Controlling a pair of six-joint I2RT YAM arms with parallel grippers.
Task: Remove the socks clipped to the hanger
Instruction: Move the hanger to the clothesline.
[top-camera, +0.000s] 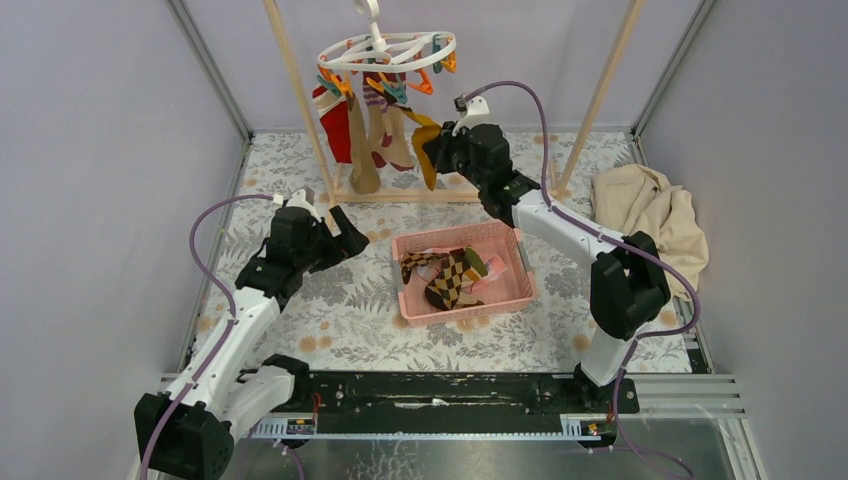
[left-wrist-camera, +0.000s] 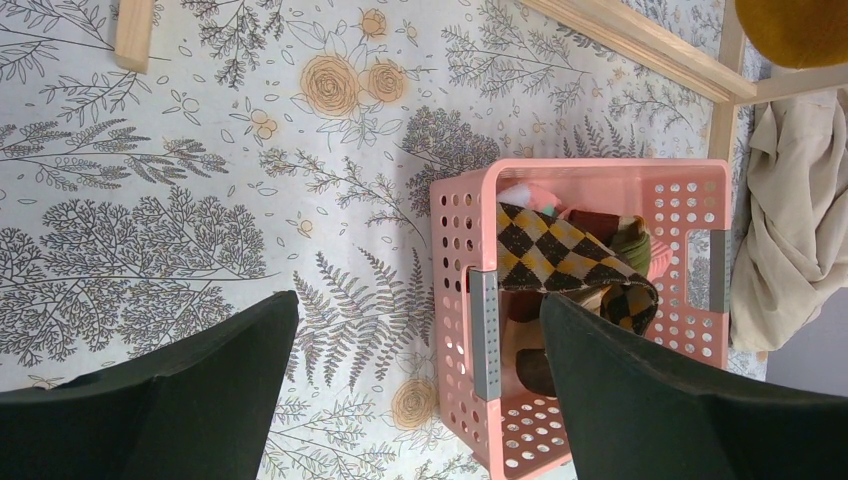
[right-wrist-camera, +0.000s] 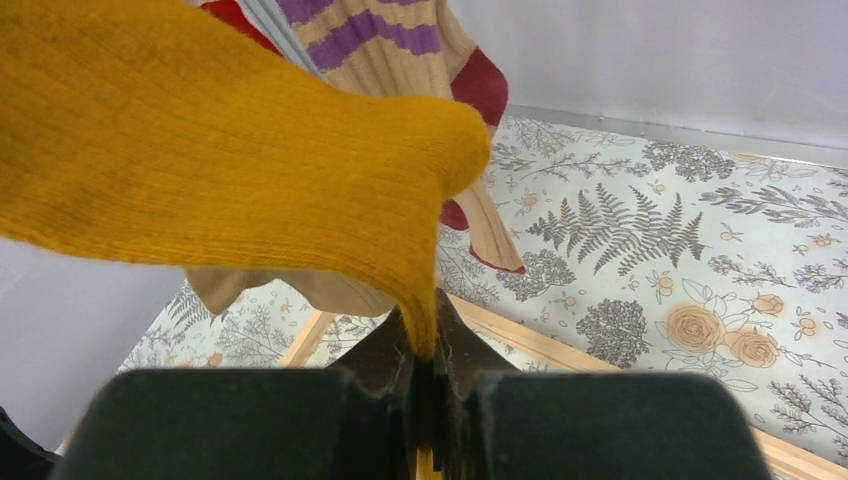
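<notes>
The white ring hanger (top-camera: 385, 50) hangs from the wooden rack at the back, with several socks clipped under it: a red one (top-camera: 336, 128), a beige-brown one (top-camera: 362, 160), a maroon-striped one (top-camera: 377, 98) and a mustard yellow sock (top-camera: 427, 155). My right gripper (top-camera: 437, 152) is shut on the middle of the mustard yellow sock (right-wrist-camera: 250, 160), which is pinched between the fingers (right-wrist-camera: 400, 350). My left gripper (top-camera: 345, 235) is open and empty, low over the table left of the pink basket (top-camera: 412, 310), which holds argyle socks (top-camera: 450, 275) and a pink one.
The wooden rack's posts (top-camera: 295, 95) and base bar (top-camera: 400, 197) stand at the back. A beige cloth (top-camera: 650, 220) lies at the right. In the left wrist view the basket wall (left-wrist-camera: 455, 250) lies between the fingers (left-wrist-camera: 640, 400), with the cloth (left-wrist-camera: 790, 220) beyond.
</notes>
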